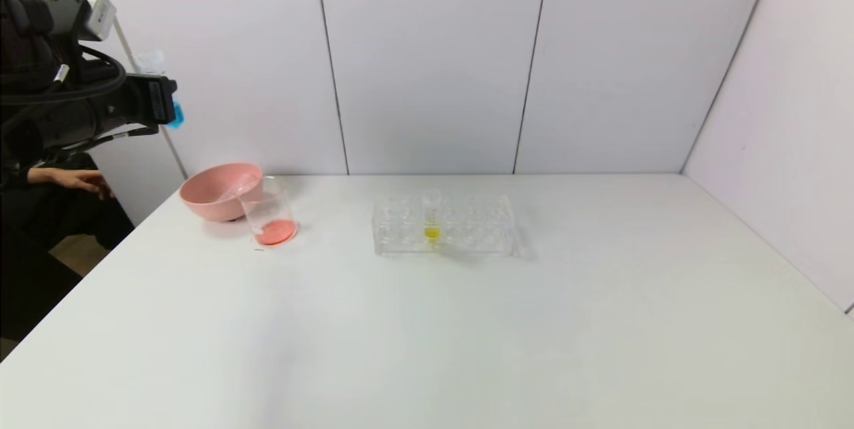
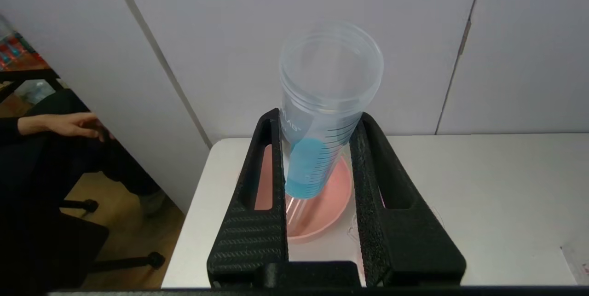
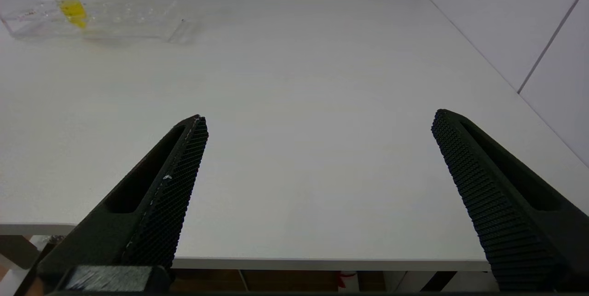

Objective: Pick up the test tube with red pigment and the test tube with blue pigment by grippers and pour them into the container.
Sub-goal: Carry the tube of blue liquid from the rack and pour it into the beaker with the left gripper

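Red already in the container (image 1: 268,211), the left gripper (image 2: 317,125) pinches the test tube with blue pigment (image 2: 322,116), unpoured; right gripper (image 3: 317,121) spread, idle.

Your head camera looks down across the table (image 1: 467,322); the left wrist camera peers closely along its claw (image 2: 316,148); the right wrist camera shares the rack (image 3: 92,8).

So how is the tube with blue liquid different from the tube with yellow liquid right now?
The blue tube is clamped in the left gripper, raised above the pink bowl; the yellow tube stands in the clear rack on the table. The blue tube holds more liquid than the yellow tube. Both are clear, open-topped tubes with graduation marks.
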